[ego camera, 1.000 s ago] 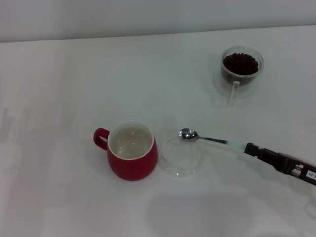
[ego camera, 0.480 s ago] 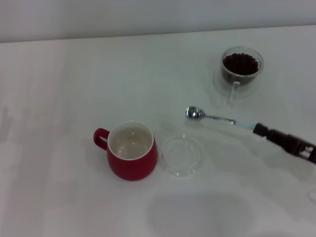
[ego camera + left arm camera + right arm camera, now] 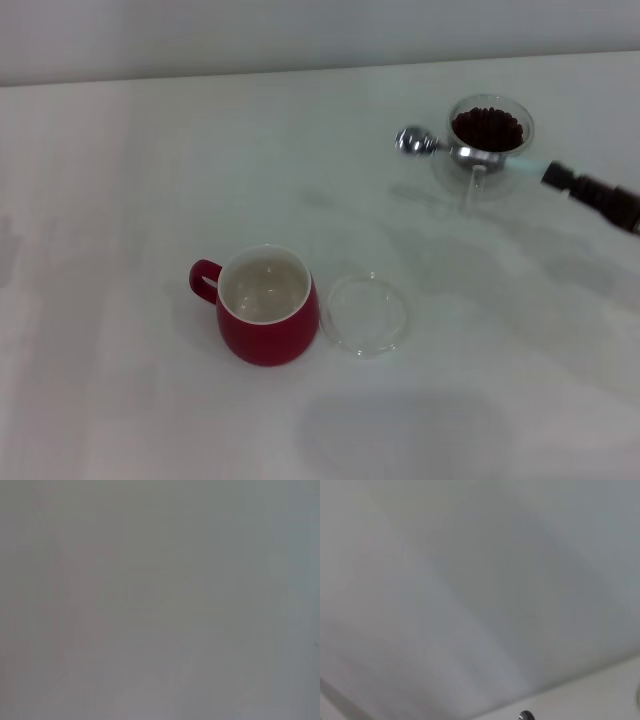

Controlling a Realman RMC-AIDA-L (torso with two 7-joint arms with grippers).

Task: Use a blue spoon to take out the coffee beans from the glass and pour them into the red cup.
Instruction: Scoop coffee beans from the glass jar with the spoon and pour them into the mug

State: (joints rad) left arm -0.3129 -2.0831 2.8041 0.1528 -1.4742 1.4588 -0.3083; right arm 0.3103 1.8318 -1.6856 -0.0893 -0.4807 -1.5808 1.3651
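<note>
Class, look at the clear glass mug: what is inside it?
The glass holds a heap of dark coffee beans. How deep the heap goes cannot be judged. The blue spoon is outside, beside the rim.

A plain white table carries everything. The red cup stands on it toward the near side, handle to the robot's left. Just beside it on the right lies a flat clear saucer. Well apart, at the far right, the glass stands filled with the coffee beans.
</note>
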